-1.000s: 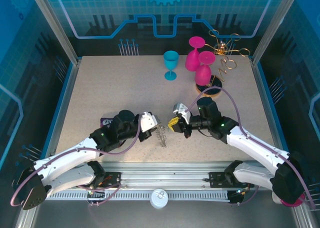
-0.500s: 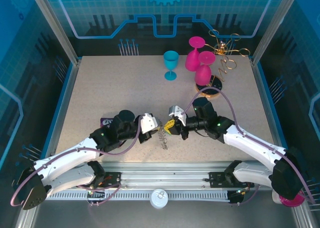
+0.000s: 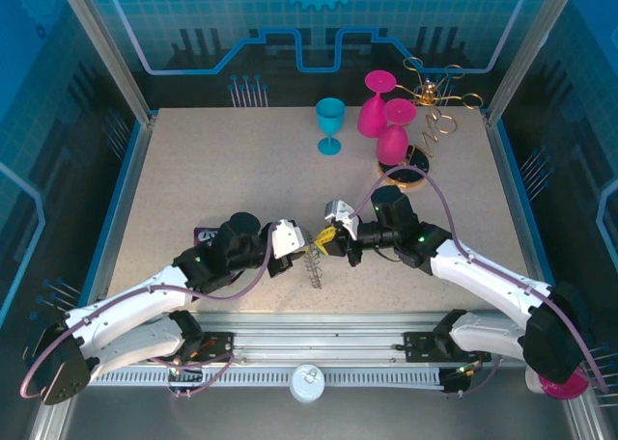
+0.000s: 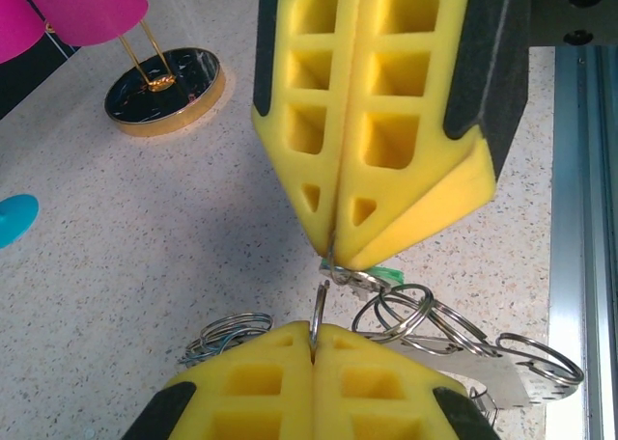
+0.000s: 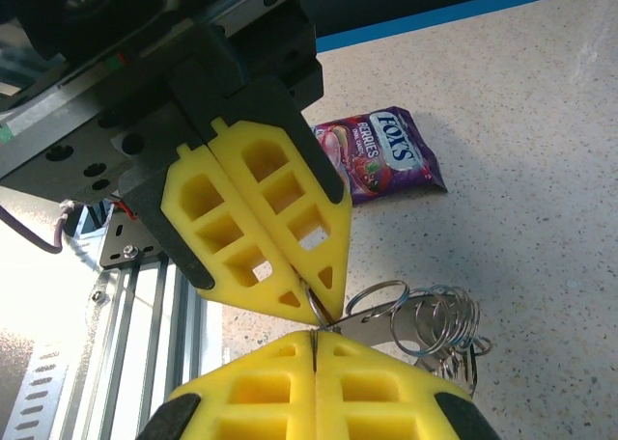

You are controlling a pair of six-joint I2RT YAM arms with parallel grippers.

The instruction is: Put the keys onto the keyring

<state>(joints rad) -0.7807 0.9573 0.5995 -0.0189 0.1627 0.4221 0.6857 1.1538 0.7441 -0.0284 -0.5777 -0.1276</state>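
Both grippers meet tip to tip just above the keyring [image 3: 312, 263], a flat grey plate [image 5: 425, 316] with several silvery wire loops [image 4: 425, 315] hanging well above the table. My left gripper [image 3: 301, 239] [image 4: 314, 339] is shut on one upright wire loop [image 4: 320, 305] of the keyring. My right gripper [image 3: 326, 237] [image 5: 316, 334] is shut on a small key; its green head [image 4: 388, 270] and silvery blade [image 4: 362, 281] stick out under the yellow fingertips [image 4: 386, 228]. The key's end sits right at the held loop; whether it passes through the loop is hidden.
A purple candy bag [image 5: 381, 155] [image 3: 205, 235] lies left of the left arm. At the back stand a blue goblet [image 3: 329, 123], two pink goblets [image 3: 377, 100] and a gold wire stand [image 3: 433, 100] on a dark round base [image 4: 164, 91]. An aluminium rail [image 4: 579, 218] runs along the near edge.
My right gripper has moved left with the key until its tips reach the left gripper's tips. The left gripper has hardly shifted and still grips the loop.
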